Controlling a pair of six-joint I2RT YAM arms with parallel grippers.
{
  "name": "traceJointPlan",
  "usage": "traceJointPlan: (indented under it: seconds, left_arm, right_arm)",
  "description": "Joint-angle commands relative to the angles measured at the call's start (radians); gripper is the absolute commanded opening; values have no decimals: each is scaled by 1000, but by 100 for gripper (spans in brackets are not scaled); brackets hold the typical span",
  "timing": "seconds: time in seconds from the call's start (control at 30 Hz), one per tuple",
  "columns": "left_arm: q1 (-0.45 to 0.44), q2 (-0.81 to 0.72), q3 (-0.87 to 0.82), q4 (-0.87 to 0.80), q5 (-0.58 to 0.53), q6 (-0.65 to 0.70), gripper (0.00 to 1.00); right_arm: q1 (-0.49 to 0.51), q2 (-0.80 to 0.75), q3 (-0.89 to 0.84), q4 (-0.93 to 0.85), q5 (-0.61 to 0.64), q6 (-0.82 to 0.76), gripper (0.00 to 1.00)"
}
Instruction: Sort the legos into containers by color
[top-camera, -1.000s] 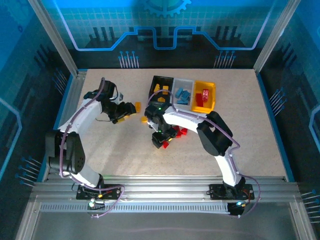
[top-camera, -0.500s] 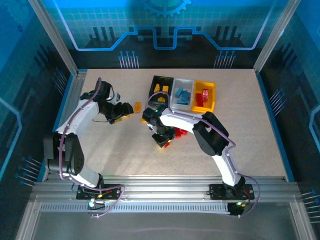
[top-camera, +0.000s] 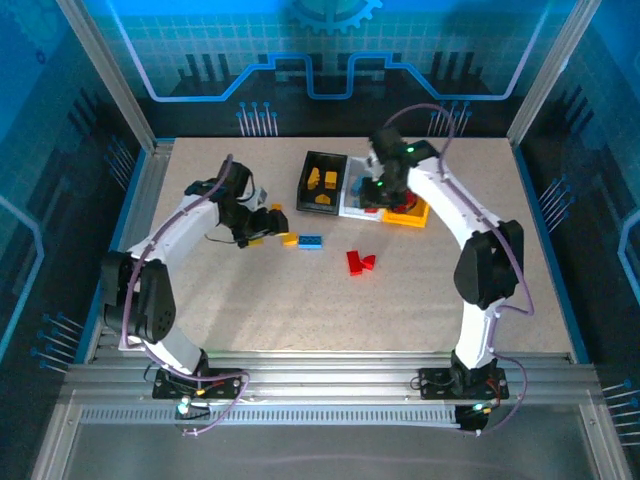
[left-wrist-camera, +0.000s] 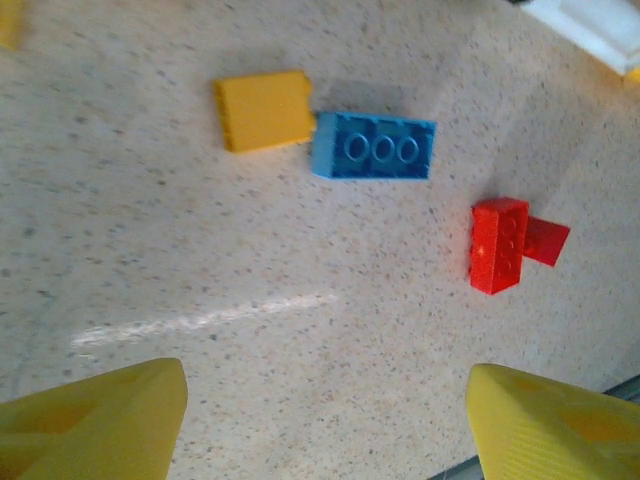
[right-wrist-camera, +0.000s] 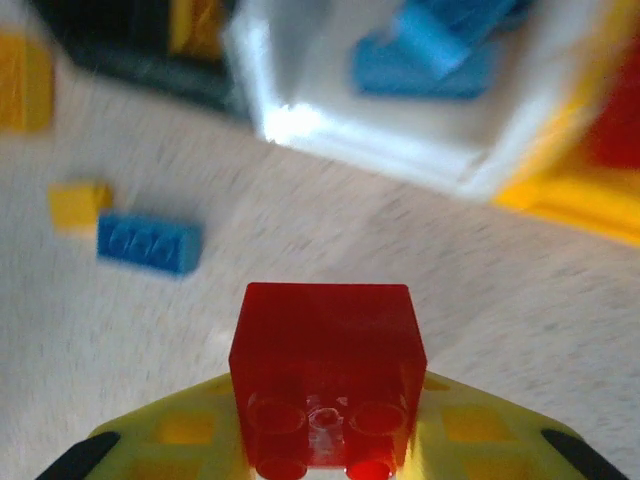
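Since the right end effector (right-wrist-camera: 325, 445) has gone from the speckled worktop (top-camera: 420, 290) to just before the white plastic bin (right-wrist-camera: 300, 125), closed on a small red plastic brick (right-wrist-camera: 325, 370), you should carry it on to the yellow-orange plastic bin (right-wrist-camera: 570, 200), while the left end effector (left-wrist-camera: 325, 410) stands wide above a light blue plastic brick (left-wrist-camera: 372, 147).

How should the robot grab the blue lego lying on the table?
Come straight down from above and pinch the blue lego across its two long sides. It lies flat, studs down, and those sides are bare; a yellow lego sits against one short end, probably blocking a finger there. The open left end effector is close by.
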Motion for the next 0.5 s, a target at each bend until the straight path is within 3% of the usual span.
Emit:
traceJointPlan:
  seconds: [0.0, 0.23, 0.47]
  left_arm:
    - [-51, 18, 24, -6, -14, -21, 75]
    - [-128, 27, 16, -19, -13, -57, 75]
    - [-131, 27, 26, -50, -22, -53, 76]
  right_arm:
    - [-72, 56, 37, -28, -15, 75, 33]
    - [-177, 251, 175, -48, 0, 73, 33]
    - [-212, 339, 228, -50, 10, 64, 35]
